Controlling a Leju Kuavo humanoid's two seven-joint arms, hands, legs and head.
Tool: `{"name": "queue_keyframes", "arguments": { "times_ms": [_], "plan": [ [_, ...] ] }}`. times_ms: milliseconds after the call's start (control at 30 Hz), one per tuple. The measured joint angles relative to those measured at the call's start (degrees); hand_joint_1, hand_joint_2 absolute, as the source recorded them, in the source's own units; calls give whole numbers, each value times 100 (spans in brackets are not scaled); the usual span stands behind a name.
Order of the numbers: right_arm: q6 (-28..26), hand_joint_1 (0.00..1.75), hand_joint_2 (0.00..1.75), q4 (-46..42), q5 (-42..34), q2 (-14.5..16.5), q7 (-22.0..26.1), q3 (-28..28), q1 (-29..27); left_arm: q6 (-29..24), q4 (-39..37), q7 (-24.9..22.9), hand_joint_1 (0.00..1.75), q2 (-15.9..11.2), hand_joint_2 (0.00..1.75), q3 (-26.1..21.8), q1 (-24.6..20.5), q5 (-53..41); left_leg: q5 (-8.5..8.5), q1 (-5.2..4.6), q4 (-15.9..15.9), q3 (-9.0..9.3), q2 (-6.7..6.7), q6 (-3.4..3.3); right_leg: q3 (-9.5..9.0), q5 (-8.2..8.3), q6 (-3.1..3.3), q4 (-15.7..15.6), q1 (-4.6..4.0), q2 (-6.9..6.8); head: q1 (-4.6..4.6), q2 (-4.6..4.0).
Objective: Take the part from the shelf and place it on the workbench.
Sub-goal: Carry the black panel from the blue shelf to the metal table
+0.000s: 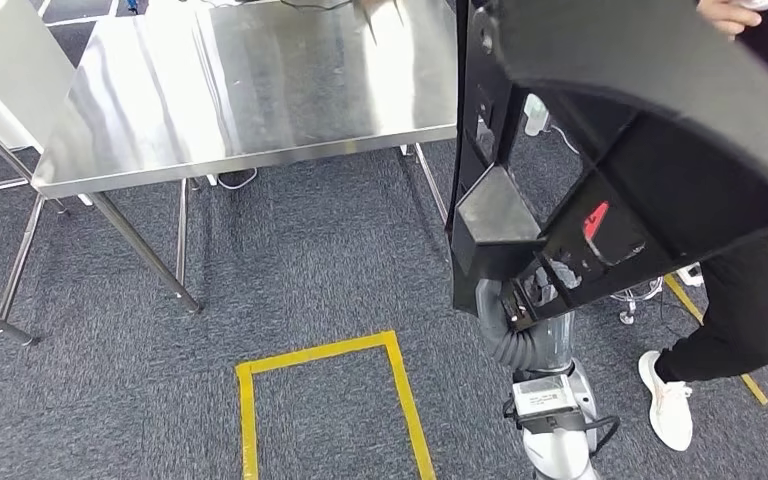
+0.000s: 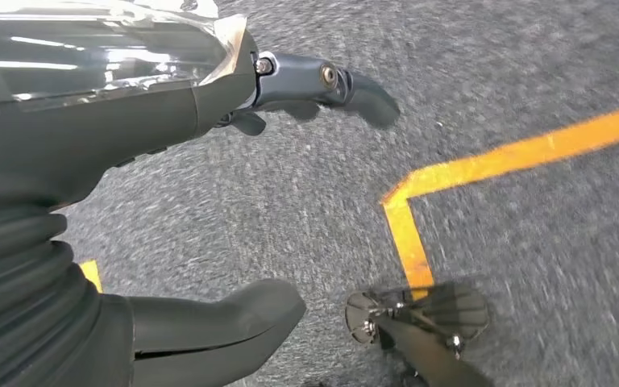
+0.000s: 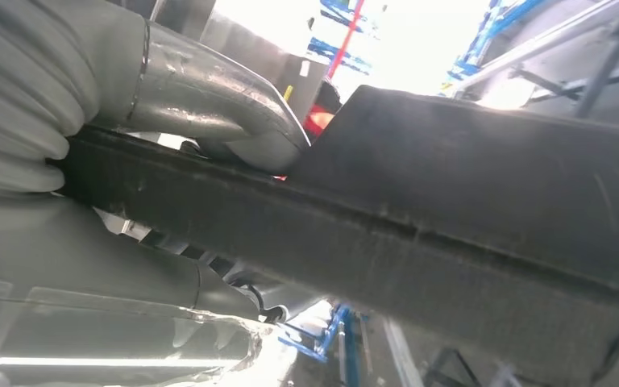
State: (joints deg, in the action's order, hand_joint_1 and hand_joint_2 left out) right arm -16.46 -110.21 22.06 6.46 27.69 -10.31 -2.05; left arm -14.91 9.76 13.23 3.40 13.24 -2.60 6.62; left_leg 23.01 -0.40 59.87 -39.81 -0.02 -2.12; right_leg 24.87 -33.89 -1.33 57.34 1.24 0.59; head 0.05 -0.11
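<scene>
Now R hand gripping black part, workbench edge near, L hand empty, fingers apart.

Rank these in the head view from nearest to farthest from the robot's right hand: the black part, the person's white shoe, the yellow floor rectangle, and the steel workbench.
1. black part: gripped by the right hand at its lower edge.
2. white shoe: on the carpet, just off to the hand's right.
3. yellow floor rectangle: on the carpet to the hand's left.
4. steel workbench: ahead and to the left, farthest.
</scene>
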Motion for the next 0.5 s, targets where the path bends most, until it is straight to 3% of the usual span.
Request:
{"name": "queue_keyframes", "arguments": {
  "times_ms": [67,100,133,200,233,300,333,367,433,467,500],
  "plan": [
    [-13,175,175,-4,2,14,-3,2,15,0,5,-9,0,-1,175,1,-18,-4,93,-12,-92,221,-15,-62,-117,66,-127,71,-18,2,1,0],
    [-17,175,175,-4,2,19,-4,3,25,0,8,-11,0,-2,175,1,-28,-4,132,-12,-144,353,-28,-114,-41,160,-188,317,-26,-3,4,-1],
    [-20,175,175,-3,0,22,-4,3,35,1,12,-15,0,-2,175,1,-36,-4,180,-12,-176,482,-43,-158,156,236,-225,665,-28,-7,8,-2],
    [-21,175,175,-1,-4,19,-5,8,30,2,15,-19,0,1,175,1,-45,-3,327,-16,-211,667,-61,-217,741,175,-172,1426,-31,-13,18,-2],
    [-21,175,175,1,-7,16,-5,11,23,3,15,-21,0,3,175,1,-44,-3,418,-21,-211,760,-79,-224,1012,-18,-113,1630,-33,-14,22,-1],
    [-19,175,175,5,-14,12,-5,18,15,9,15,-24,0,18,175,1,-31,-3,615,-32,-212,988,-117,-224,1361,-435,-15,1598,-43,-15,23,0],
    [-17,175,175,8,-17,11,-4,21,16,11,14,-25,0,28,175,1,-25,-4,720,-37,-212,1120,-135,-219,1439,-487,-33,1382,-48,-15,24,0],
    [-16,175,175,13,-20,10,-4,24,18,13,14,-25,0,37,175,1,-21,-4,829,-42,-213,1249,-150,-213,1474,-347,-88,1079,-59,-15,25,0],
    [-14,175,175,33,-22,6,3,30,15,10,6,-28,0,55,175,1,-7,-3,1059,-59,-211,1488,-173,-185,1454,448,-249,533,-91,-28,16,-2],
    [-8,175,175,45,-22,4,7,32,17,5,3,-35,0,62,175,0,-7,1,1155,-61,-228,1565,-180,-155,1395,784,-247,391,-119,-26,9,-3],
    [-2,175,175,51,-21,5,11,35,25,1,2,-41,0,71,175,-1,-10,5,1213,-60,-243,1642,-179,-122,1328,983,-184,343,-141,-25,-1,-3]
  ]
}}
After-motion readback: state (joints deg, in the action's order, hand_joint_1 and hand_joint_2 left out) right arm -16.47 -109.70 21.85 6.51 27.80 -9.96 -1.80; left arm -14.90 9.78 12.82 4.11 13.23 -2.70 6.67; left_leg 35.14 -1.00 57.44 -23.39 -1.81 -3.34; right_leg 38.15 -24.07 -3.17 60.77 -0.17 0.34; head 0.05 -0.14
